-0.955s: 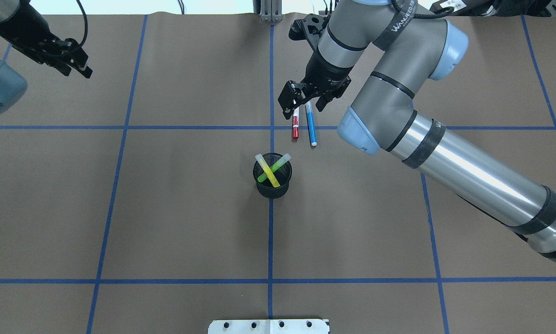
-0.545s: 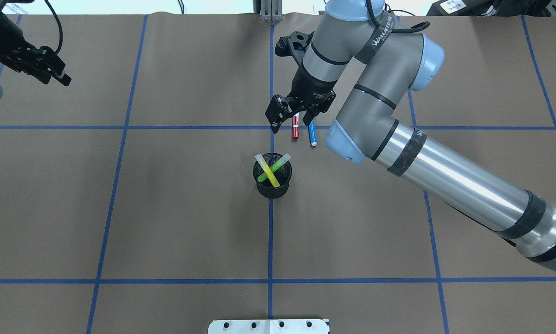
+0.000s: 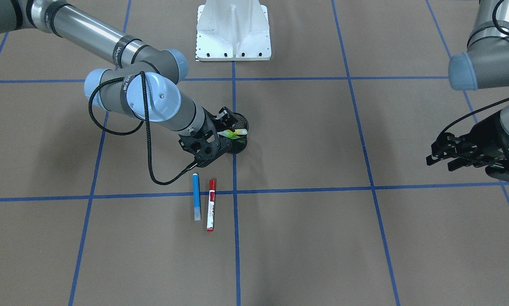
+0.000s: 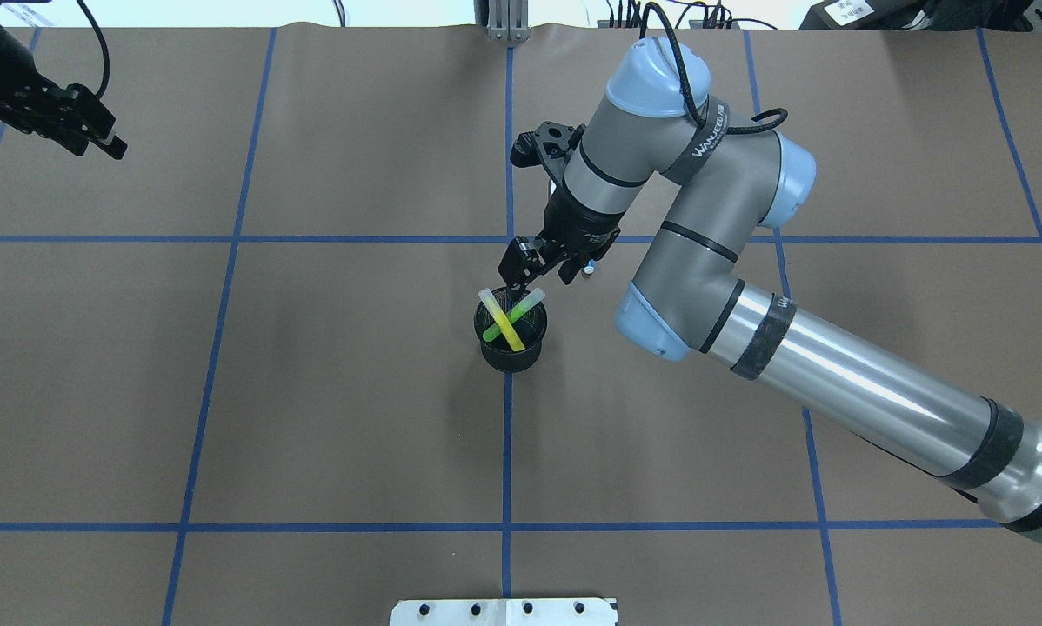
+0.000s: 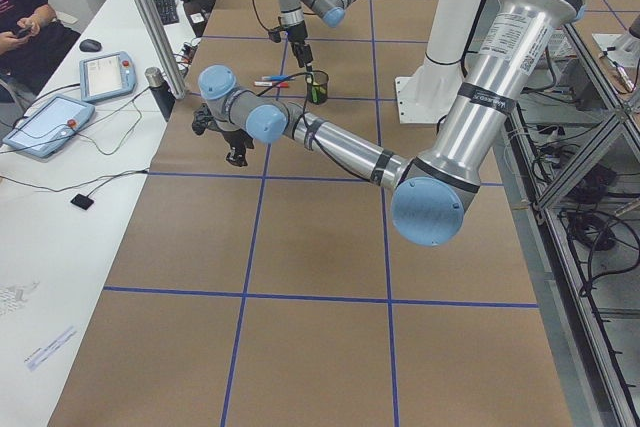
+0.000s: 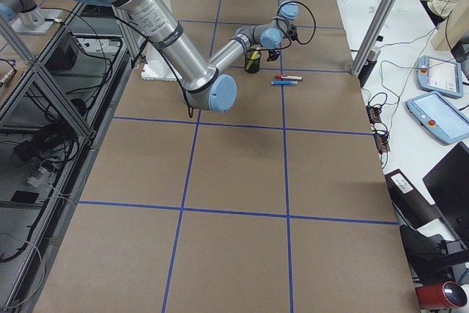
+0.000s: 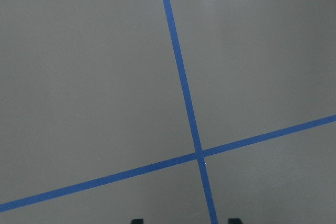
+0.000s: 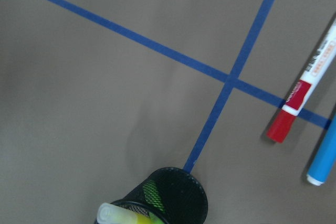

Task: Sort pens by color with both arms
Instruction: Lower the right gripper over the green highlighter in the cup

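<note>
Right claw [image 4: 541,271], open and empty, has left the red pen [image 3: 211,205] and blue pen [image 3: 196,196] behind it; the cup [image 4: 510,358] just below suggests its pens come next.

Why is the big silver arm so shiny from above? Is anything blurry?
Overhead view: light glares in a white streak along the right arm's silver tube. Right wrist view: the red-capped pen looks sharp; the cup is cut off at the bottom edge. Front view: shadows are soft.
</note>
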